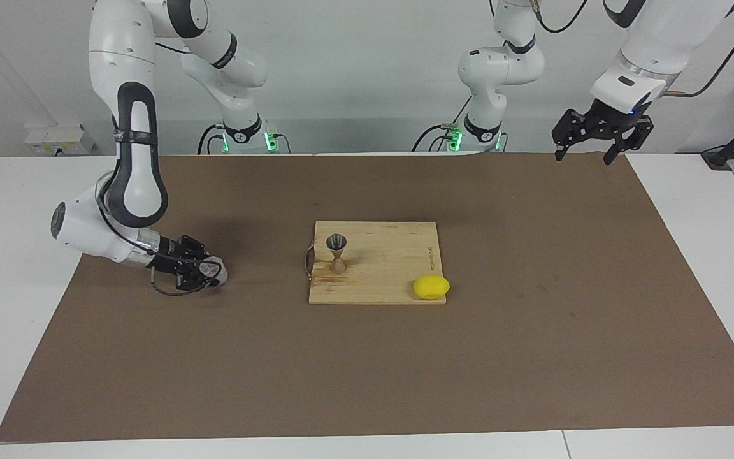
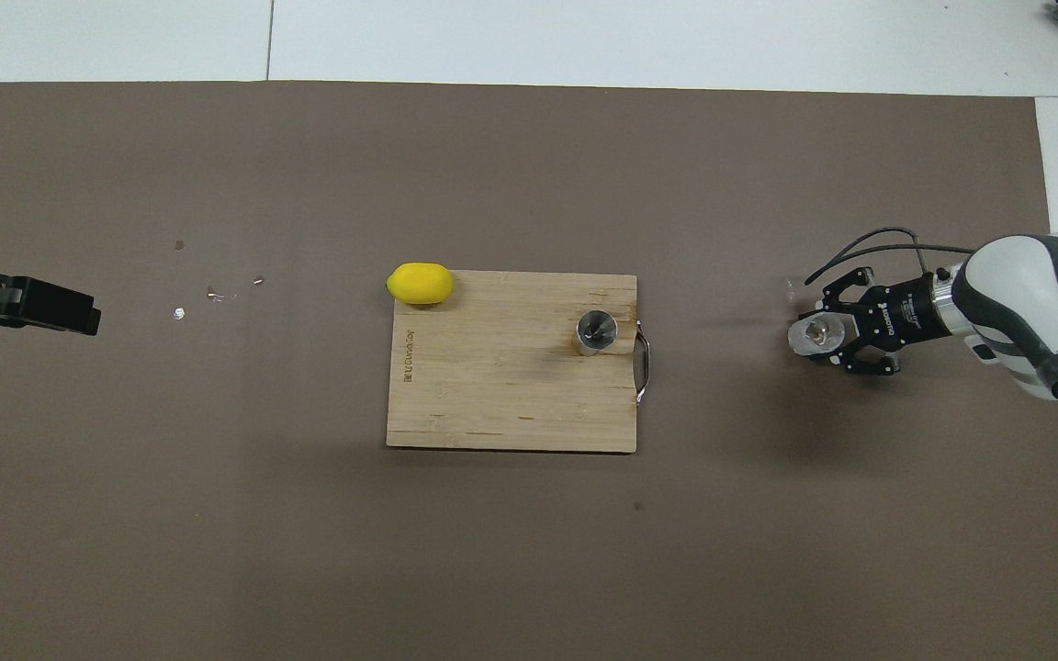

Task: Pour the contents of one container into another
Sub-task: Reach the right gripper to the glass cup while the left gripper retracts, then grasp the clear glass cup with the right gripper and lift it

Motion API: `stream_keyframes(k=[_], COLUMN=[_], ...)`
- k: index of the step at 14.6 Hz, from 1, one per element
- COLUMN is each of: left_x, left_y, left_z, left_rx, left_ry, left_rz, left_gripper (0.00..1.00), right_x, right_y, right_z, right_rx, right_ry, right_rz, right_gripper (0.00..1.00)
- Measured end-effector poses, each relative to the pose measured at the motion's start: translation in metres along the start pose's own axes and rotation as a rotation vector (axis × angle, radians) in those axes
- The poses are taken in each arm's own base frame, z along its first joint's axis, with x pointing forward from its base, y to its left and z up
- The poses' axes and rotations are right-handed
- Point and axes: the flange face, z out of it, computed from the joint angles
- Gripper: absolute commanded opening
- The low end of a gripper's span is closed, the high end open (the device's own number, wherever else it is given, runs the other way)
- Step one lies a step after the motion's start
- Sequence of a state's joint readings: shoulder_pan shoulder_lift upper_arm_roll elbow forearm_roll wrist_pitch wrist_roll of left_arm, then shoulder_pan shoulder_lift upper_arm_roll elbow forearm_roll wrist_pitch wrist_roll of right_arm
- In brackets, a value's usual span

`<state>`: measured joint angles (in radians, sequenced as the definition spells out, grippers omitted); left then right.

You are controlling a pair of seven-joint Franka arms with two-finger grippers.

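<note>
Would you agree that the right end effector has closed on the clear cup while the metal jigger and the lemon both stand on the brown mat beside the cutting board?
Not quite. The facing view shows the metal jigger and the lemon on the cutting board, not on the brown mat. The rest holds: the right end effector has closed on the clear cup.

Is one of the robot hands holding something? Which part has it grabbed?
Yes. The right hand is shut on the little clear cup, squeezing its sides low on the brown mat. The left hand is open, up in the air, holding nothing.
</note>
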<state>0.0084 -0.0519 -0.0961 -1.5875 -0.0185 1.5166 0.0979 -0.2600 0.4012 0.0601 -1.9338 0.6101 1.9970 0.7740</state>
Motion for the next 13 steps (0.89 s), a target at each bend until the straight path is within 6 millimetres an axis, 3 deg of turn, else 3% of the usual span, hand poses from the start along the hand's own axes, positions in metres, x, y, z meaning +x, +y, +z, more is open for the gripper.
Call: stream_keyframes(k=[4,8,13], left_x=[0.000,0.000,0.000], left_y=[-0.005,-0.003,-0.002], left_z=[0.003,0.004,0.004], left_rx=[-0.001,-0.001,-0.001], left_ry=[-0.007,-0.008,-0.008], left_rz=[-0.009,-0.005,-0.005], left_gripper=[1.00,1.00,1.00], right_x=[-0.001,-0.015,-0.084], right_y=[0.000,-0.004,-0.030], right_z=[-0.001,-0.019,-0.027], right_rx=[0.001,0.027,0.042], right_ry=[0.001,0.016,0.041], right_rz=[-0.028,-0.018,0.065], right_gripper=[0.00,0.00,0.00])
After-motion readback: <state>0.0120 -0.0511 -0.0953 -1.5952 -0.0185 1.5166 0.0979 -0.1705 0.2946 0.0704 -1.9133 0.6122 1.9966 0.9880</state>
